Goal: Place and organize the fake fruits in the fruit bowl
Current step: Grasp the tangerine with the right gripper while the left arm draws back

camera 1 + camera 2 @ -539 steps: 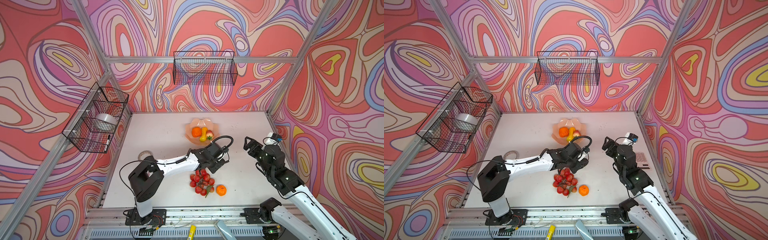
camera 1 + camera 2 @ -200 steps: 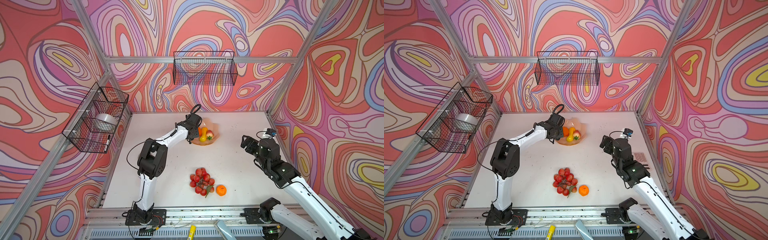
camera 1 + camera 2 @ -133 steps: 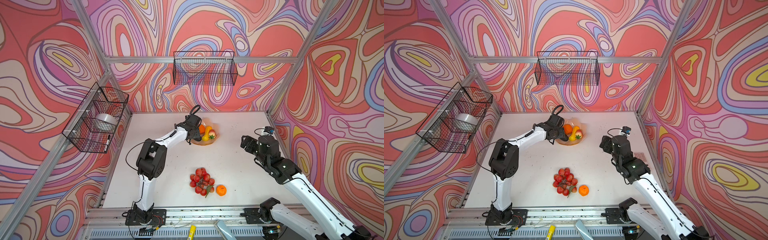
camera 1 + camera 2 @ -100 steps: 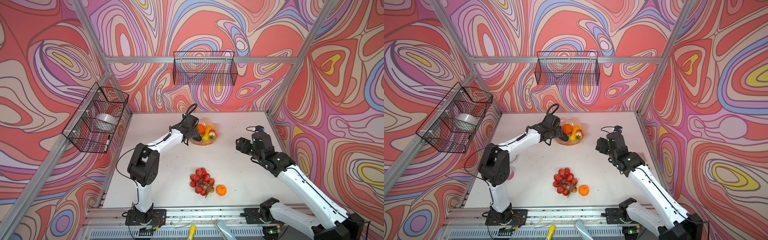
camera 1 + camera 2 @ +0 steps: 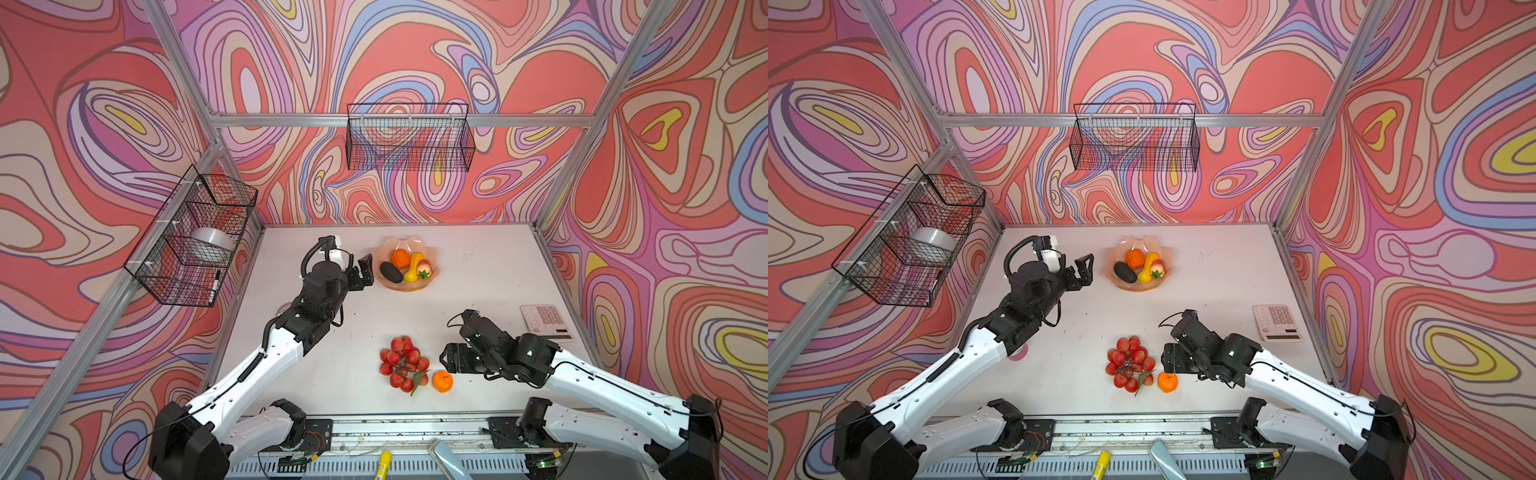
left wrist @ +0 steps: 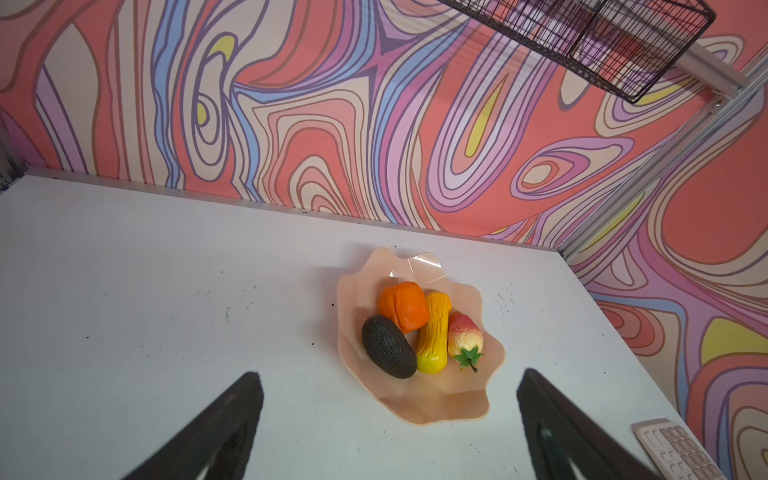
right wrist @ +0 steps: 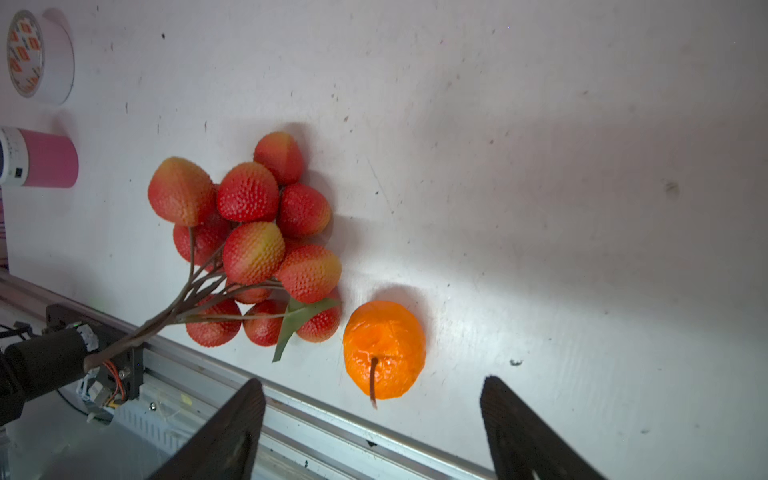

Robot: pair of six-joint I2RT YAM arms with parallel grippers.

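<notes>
The peach fruit bowl (image 5: 405,287) (image 5: 1139,287) (image 6: 436,401) stands at the back middle of the table. It holds a dark avocado (image 5: 391,272) (image 6: 388,347), an orange (image 5: 400,258) (image 6: 403,306), a yellow gourd (image 5: 413,268) (image 6: 434,332) and a strawberry (image 5: 424,268) (image 6: 464,336). My left gripper (image 5: 363,274) (image 5: 1084,272) (image 6: 390,377) hangs open and empty just left of the bowl. Near the front edge lie a bunch of red berries (image 5: 402,363) (image 5: 1129,363) (image 7: 249,241) and a second orange (image 5: 442,381) (image 5: 1167,382) (image 7: 384,349). My right gripper (image 5: 446,359) (image 5: 1167,357) (image 7: 372,382) is open and empty, close beside that orange on its right.
A calculator (image 5: 546,322) (image 5: 1277,322) lies at the right edge. A tape roll (image 7: 39,58) and a pink cylinder (image 7: 41,158) sit at the left. Black wire baskets (image 5: 409,139) (image 5: 195,237) hang on the walls. A metal rail (image 7: 291,399) borders the table's front.
My left gripper has opened, left the avocado in the bowl and drawn back to the bowl's left. My right arm has swung forward and down to the loose orange.
</notes>
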